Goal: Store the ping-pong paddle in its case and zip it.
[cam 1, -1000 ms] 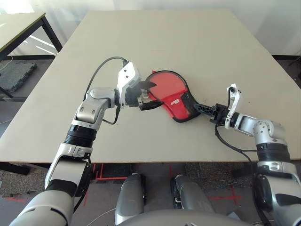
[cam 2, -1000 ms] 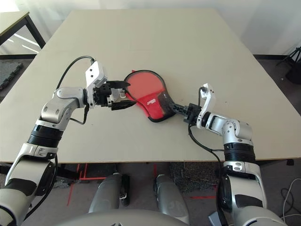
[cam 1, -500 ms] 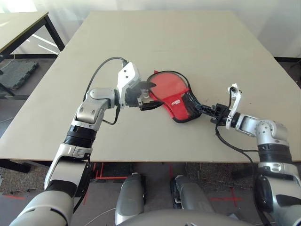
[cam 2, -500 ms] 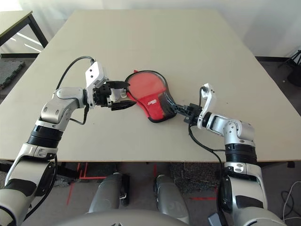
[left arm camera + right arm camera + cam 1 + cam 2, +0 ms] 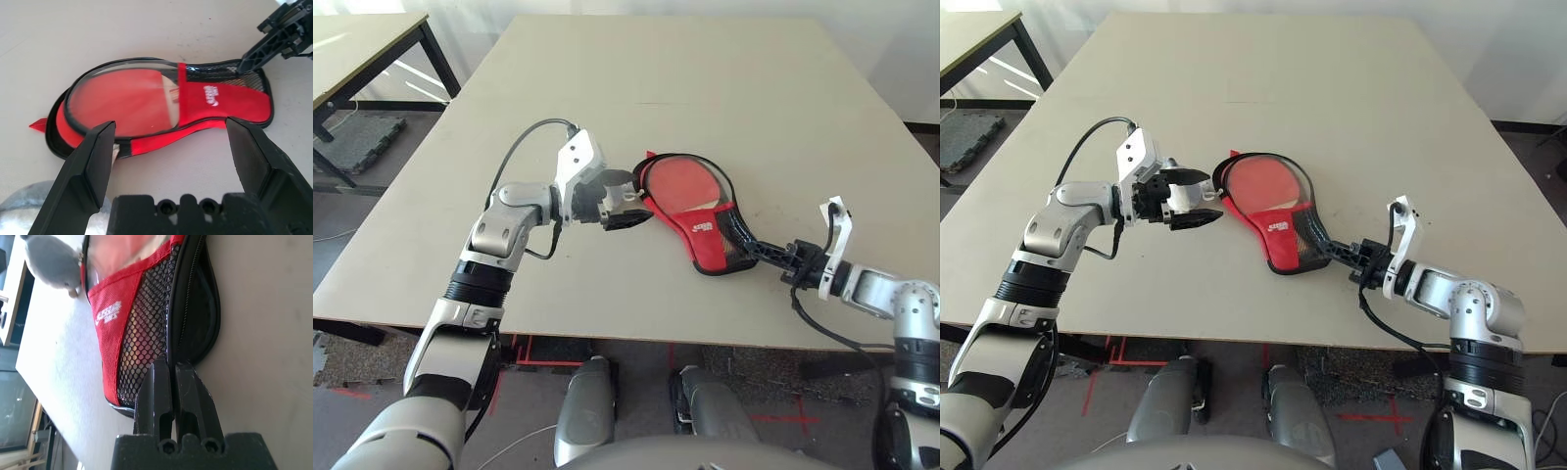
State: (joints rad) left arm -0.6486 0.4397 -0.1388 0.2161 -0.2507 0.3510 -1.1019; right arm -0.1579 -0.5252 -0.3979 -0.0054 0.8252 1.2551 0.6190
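A: Fingers of the right gripper [image 5: 1340, 254] press together on the mesh end of the case [image 5: 700, 211]; the ping-pong paddle [image 5: 132, 95] lies inside, behind the clear window.

B: Step?

A: Zipping, probably; next, draw the case toward the near right of the table. The left gripper [image 5: 1190, 201], spread, hovers beside the round end on the table [image 5: 724, 88].

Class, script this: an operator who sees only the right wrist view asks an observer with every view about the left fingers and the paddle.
Operator: Where are the left fingers?
Observer: The left fingers stand wide open, facing the round end of the case.
Operator: Is the paddle inside?
Observer: Yes. The paddle shows red through the clear window, its pale handle running under the red panel.
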